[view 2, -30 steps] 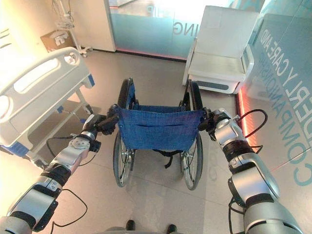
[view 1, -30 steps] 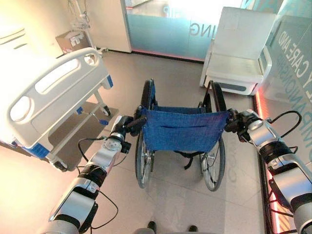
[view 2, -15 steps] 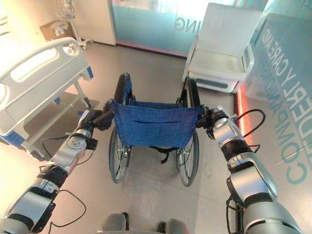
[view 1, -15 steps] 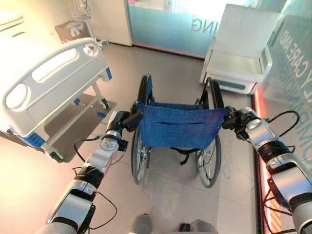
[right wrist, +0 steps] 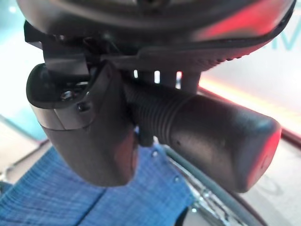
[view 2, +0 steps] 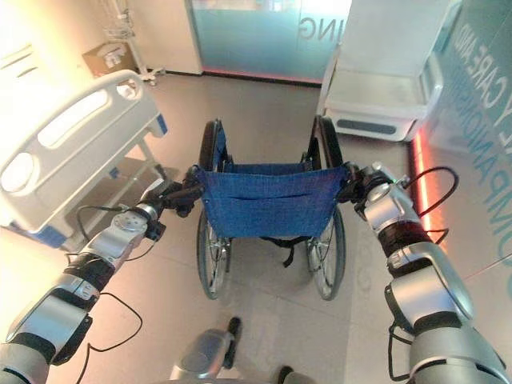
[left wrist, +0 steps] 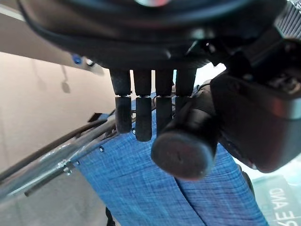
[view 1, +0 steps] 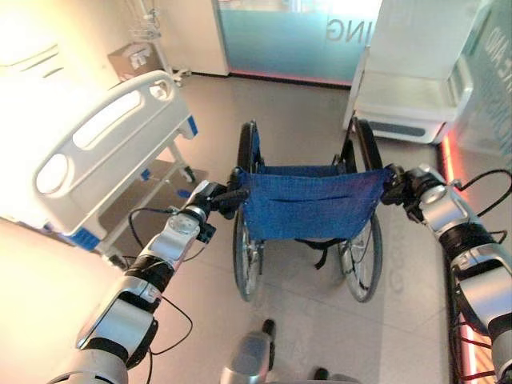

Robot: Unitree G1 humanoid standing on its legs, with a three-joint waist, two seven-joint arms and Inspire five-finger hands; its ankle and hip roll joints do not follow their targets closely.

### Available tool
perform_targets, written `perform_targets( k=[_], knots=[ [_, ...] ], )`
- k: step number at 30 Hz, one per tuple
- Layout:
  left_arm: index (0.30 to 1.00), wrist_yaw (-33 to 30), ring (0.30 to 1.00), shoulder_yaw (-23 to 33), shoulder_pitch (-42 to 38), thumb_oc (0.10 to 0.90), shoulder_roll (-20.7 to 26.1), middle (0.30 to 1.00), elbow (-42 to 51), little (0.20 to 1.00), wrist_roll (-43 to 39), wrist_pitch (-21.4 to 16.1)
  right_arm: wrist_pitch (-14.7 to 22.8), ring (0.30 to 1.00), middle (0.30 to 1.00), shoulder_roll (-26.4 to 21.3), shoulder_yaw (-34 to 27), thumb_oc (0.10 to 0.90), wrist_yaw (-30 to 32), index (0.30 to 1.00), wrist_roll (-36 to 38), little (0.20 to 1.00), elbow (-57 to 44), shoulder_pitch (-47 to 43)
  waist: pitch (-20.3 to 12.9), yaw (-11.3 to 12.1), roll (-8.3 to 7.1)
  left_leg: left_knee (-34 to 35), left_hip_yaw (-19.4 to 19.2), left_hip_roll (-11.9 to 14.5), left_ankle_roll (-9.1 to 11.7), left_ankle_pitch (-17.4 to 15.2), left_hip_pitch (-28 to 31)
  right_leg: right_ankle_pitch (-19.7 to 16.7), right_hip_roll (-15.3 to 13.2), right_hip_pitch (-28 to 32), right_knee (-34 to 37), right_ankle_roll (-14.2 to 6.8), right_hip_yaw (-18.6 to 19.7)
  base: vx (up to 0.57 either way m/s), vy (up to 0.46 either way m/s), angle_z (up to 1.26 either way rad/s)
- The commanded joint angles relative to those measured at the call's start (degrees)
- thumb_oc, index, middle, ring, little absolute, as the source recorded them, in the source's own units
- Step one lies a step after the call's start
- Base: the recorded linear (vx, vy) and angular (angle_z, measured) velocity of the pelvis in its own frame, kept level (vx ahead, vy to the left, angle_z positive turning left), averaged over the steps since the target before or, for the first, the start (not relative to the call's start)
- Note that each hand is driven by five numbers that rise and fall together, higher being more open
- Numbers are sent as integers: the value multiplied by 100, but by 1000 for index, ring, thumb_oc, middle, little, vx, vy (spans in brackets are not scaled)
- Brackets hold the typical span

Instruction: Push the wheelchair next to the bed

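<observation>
The wheelchair [view 1: 310, 205], with a blue cloth back and large spoked wheels, stands in front of me, its back towards me. My left hand [view 1: 210, 200] is shut on its left push handle [left wrist: 181, 150], fingers [left wrist: 141, 117] curled over the black grip. My right hand [view 1: 404, 186] is shut on the right push handle [right wrist: 211, 141], thumb [right wrist: 89, 132] wrapped beside the grip. The bed [view 1: 96, 152], white with a moulded footboard and blue corner bumpers, stands to the wheelchair's left, with a strip of floor between them.
A white armchair [view 1: 412, 88] stands just ahead and right of the wheelchair. A frosted glass wall [view 1: 280, 36] closes the far side. A cardboard box [view 1: 132, 58] and a drip stand [view 1: 154, 28] stand at the back left. A red light strip [view 1: 454, 160] runs along the right wall.
The whole view has swayed with my steps. Both hands have kept hold of the handles. The wheelchair stands slightly nearer the armchair than before.
</observation>
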State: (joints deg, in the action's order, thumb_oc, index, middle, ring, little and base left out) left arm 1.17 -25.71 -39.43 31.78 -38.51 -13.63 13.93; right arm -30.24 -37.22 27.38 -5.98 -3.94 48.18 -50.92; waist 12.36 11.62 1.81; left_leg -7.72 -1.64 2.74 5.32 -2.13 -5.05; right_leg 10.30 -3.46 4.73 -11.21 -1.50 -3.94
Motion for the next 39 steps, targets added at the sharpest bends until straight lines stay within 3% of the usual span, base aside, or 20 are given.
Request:
perform_targets(
  k=[1,6,8,11,14,17,18,21,23,25,28,30,34,39],
  knots=[
    [300,-50,300,-313,-288,400,245,300,-663,300,797,462,878,300,300,362,651,400,-314,300,-259,300,-306,-217,-60,-72,-397,-793,-127,-424,-633,104,-982,-58,-393,933,106,-328,-689,141,198,-21],
    [300,52,300,-443,-526,400,198,300,-817,300,995,702,1096,300,300,515,676,400,-269,300,-261,300,166,-507,-100,60,-504,-937,-105,-531,-751,-33,-1037,-619,-749,924,-161,-467,-761,146,203,-26],
    [300,-4,300,-485,-541,400,100,300,-927,300,1015,683,1213,300,300,565,712,400,-308,300,-257,300,320,-580,-179,111,-513,-913,-172,-578,-862,-122,-983,-1040,-926,874,-701,-475,-778,173,242,-17],
    [300,-106,300,-550,-467,400,19,300,-996,300,988,555,1299,300,300,596,757,400,-264,300,-227,300,425,-507,-289,62,-518,-759,-198,-729,-1033,-199,-765,-1450,-822,600,-1513,-530,-636,246,245,-22],
    [300,-185,300,-546,-332,400,-49,300,-996,300,983,445,1363,300,300,564,784,400,-246,300,-245,300,438,-391,-335,-90,-519,-680,-207,-779,-1091,-273,-560,-1521,-592,160,-1657,-497,-546,301,149,21],
    [300,-250,300,-470,-146,400,-95,300,-902,300,1047,289,1353,300,300,469,794,400,-140,300,-205,300,241,-274,-206,-364,-445,-634,-76,-761,-1068,-390,-178,-1187,-348,-649,-1219,-349,-544,307,3,10],
    [300,-273,300,-438,-147,400,-77,300,-832,300,1040,266,1257,300,300,436,784,400,-120,300,-190,300,99,-320,-45,-515,-400,-590,44,-766,-1075,-546,45,-1226,-428,-1233,-1005,-336,-566,262,-82,7],
    [300,-229,300,-455,-226,400,-53,300,-747,300,1002,283,1117,300,300,356,821,400,-128,300,-93,300,-20,-475,192,-740,-437,-630,288,-934,-1133,-822,248,-1567,-525,-1889,-475,-441,-451,232,-103,35],
    [300,-118,300,-511,-268,400,-100,300,-726,300,1012,285,1022,300,300,174,818,400,-213,300,-58,300,-34,-561,202,-900,-520,-660,616,-1109,-1121,-1067,477,-1943,-659,-2013,457,-615,-326,412,-167,111],
    [300,-32,300,-518,-271,400,-152,300,-742,300,1004,285,987,300,300,59,816,400,-320,300,-75,300,-41,-635,140,-970,-532,-631,888,-1135,-1078,-1239,714,-2117,-713,-2064,907,-698,-226,461,-184,97],
    [300,71,300,-488,-258,400,-194,300,-753,300,1047,352,912,300,300,-28,816,400,-466,300,-154,300,-79,-735,45,-1023,-543,-678,1147,-1086,-1024,-1478,955,-2225,-800,-2194,842,-711,-45,420,-220,62],
    [300,141,300,-451,-285,400,-181,300,-792,300,1047,351,921,300,300,-55,860,400,-575,300,-179,300,43,-897,-43,-1030,-511,-690,1293,-907,-932,-1579,1163,-2062,-772,-2258,510,-698,41,436,-333,50],
    [300,53,300,-415,-262,400,-78,300,-871,300,879,337,893,300,300,-19,963,400,-605,300,-41,300,11,-935,-112,-1035,-415,-647,1212,-543,-686,-1438,1316,-1644,-648,-2307,-95,-599,-93,374,-274,49],
    [300,-223,300,-405,-259,400,-98,300,-860,300,645,341,913,300,300,-11,1034,400,-595,300,-131,300,-15,-909,-199,-1140,-273,-460,785,43,-278,-437,1503,-1258,-488,-2056,-181,-350,-625,398,-222,44]
  ],
)
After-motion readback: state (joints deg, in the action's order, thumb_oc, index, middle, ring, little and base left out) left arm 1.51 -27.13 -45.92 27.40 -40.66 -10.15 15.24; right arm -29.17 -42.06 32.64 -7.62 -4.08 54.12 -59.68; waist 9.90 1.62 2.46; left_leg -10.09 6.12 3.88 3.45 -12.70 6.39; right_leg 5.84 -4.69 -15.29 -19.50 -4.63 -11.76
